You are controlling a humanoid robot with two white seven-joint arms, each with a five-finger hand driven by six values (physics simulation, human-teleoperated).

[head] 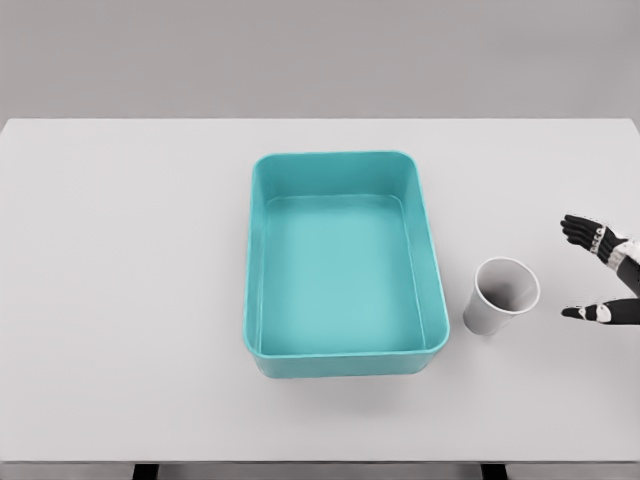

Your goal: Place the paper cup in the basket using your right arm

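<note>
- A white paper cup (501,296) stood upright on the table (120,300), mouth up, near the right edge and somewhat closer to the front edge than to the back.
- The cup sat just beside the basket (344,160), off its right wall near the front right corner, not touching it.
- The basket, a teal rectangular tub with rounded corners, lay in the middle of the table with its long sides running front to back.
- The right hand (603,275) reached in from the right edge of the view, hovering over the table's right edge to the right of the cup.
- Its fingers (585,232) were spread apart from the thumb, forming an open span that faced the cup; it held nothing and was clear of the cup.
- The cup rested on the table, outside the basket.
</note>
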